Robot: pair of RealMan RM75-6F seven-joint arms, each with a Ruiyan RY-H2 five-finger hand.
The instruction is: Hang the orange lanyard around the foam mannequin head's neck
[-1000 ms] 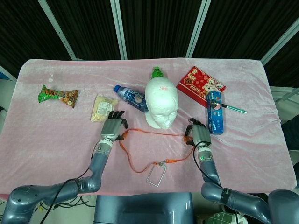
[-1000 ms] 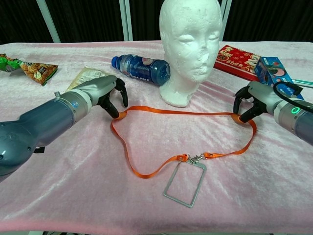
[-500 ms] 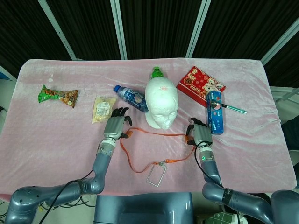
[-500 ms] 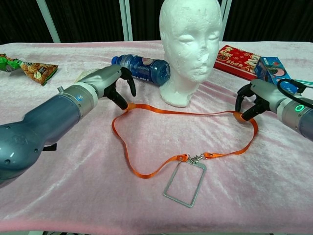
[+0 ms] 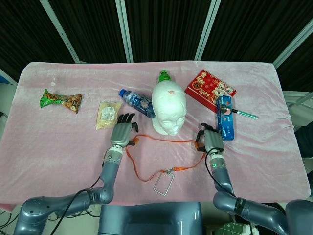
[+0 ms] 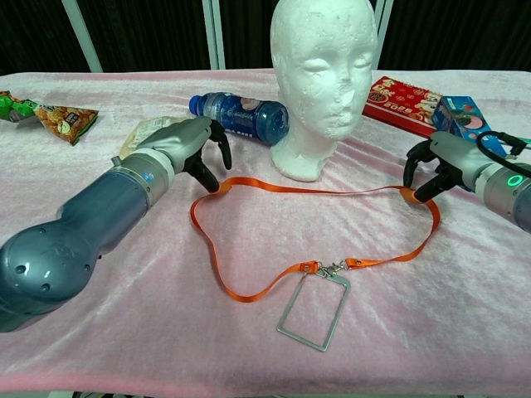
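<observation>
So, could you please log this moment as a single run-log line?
left hand: fingertips at orange lanyard, grip unclear | right hand: at strap's far end, grip unclear | lanyard: flat on table | foam mannequin head: neck bare

**Both my arms reach low over the table**

My left robot hand [image 5: 122,130] sits at the end of a long grey forearm stretched forward and slightly inward, its dark fingers [image 6: 217,146] curled downward, tips close to the orange lanyard [image 6: 315,190]. My right robot hand [image 5: 208,139] comes in from the opposite side, wrist showing a green light, fingers bent down over the far bend of the strap; whether either one actually pinches it cannot be told.
</observation>
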